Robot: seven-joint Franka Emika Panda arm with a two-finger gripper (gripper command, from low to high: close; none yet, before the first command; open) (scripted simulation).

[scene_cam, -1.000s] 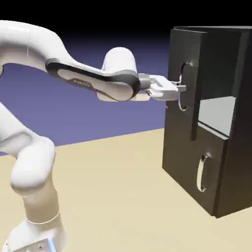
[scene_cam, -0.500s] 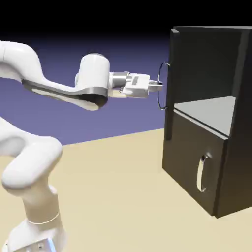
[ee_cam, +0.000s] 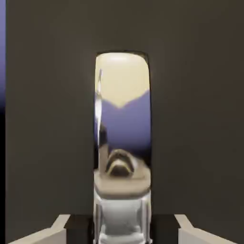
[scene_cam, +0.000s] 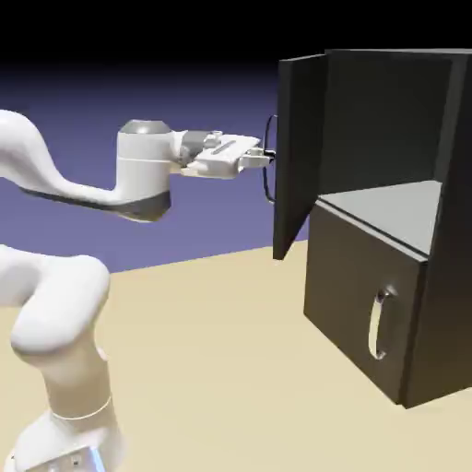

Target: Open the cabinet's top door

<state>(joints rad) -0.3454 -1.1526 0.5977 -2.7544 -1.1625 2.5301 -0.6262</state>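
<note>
The dark charcoal cabinet (scene_cam: pixel 396 230) stands at the exterior view's right. Its top door (scene_cam: pixel 300 152) is swung part way out on its hinge, and the upper compartment with a grey shelf (scene_cam: pixel 392 207) lies exposed. My gripper (scene_cam: pixel 265 159) is shut on the top door's silver loop handle (scene_cam: pixel 270 171), reaching it from the left. In the hand view the shiny handle (ee_cam: pixel 123 143) fills the middle between my fingertips (ee_cam: pixel 57 228), with the dark door panel (ee_cam: pixel 47 119) behind it. The lower door (scene_cam: pixel 355 300) stays closed, with its own silver handle (scene_cam: pixel 378 324).
The tan table (scene_cam: pixel 221 369) spreads below the arm and in front of the cabinet. My white arm's base and elbow (scene_cam: pixel 60 313) occupy the exterior view's lower left.
My gripper has pulled back to the left with the handle, and the top door has swung from slightly ajar to part way open, uncovering the upper compartment.
</note>
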